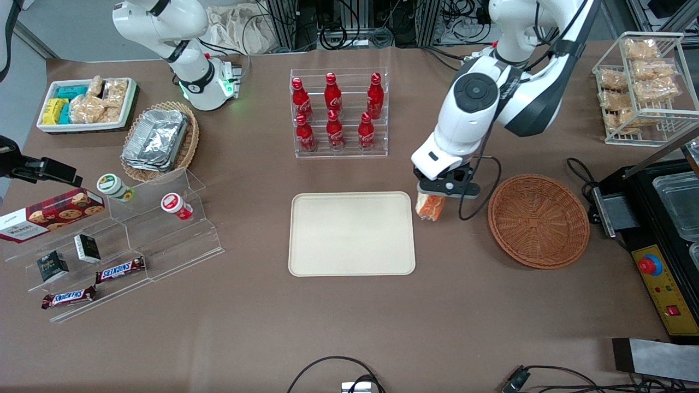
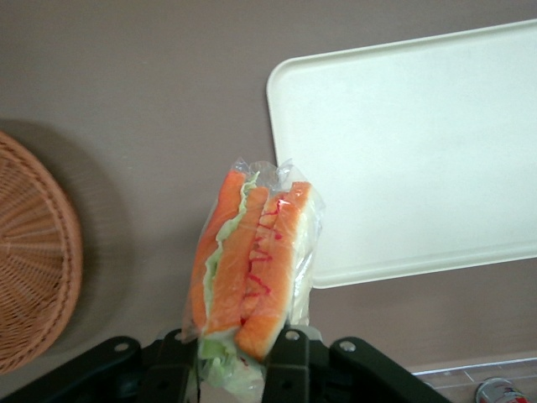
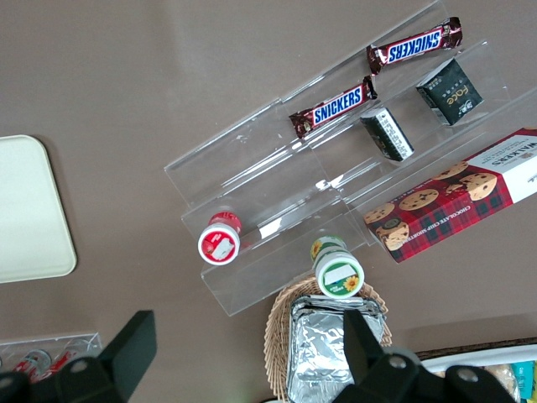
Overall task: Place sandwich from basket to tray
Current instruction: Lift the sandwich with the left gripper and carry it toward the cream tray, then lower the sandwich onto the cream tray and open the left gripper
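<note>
The wrapped sandwich [image 1: 430, 206] [image 2: 250, 269], with orange, red and green filling, hangs in the air between the reddish-brown wicker basket [image 1: 538, 220] [image 2: 33, 260] and the cream tray [image 1: 351, 233] [image 2: 411, 151]. My left gripper [image 1: 435, 197] [image 2: 233, 363] is shut on the sandwich, one black finger on each flat side. It hovers just off the tray's short edge, above bare table. The basket holds nothing. The tray is bare.
A clear rack of red cola bottles [image 1: 338, 112] stands farther from the front camera than the tray. Toward the working arm's end sit a wire basket of snacks [image 1: 639, 82] and a black machine [image 1: 655, 229]. Toward the parked arm's end are acrylic shelves with snacks [image 1: 109, 240].
</note>
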`<state>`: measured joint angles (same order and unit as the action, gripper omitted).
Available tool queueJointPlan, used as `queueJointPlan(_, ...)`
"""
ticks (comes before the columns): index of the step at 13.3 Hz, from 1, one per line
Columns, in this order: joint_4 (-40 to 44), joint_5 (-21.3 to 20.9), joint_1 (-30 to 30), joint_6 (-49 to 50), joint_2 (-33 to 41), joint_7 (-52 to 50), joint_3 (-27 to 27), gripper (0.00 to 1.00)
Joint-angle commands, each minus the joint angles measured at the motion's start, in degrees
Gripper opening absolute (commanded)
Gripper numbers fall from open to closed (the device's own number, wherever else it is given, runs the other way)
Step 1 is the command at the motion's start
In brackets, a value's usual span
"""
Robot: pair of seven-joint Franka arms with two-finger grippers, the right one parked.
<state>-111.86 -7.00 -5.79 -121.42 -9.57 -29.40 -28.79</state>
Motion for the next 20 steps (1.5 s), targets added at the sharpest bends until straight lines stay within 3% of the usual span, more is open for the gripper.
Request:
queueJointPlan(1,4.9,-5.3,-2.9,0.7,-5.7,-6.2,-0.1,0.3)
queueJointPlan(6,10.2,-13.2,-6.6,0.5,-14.9,-15.0,-0.1,0.3)
queueJointPlan(16,16.6,-14.5,-9.8,-1.9,-25.3,-17.1,0.0,0.3)
queueJointPlan(20,17.4,-19.4,-10.4,-2.7,-28.0,-20.8,0.0,0.3)
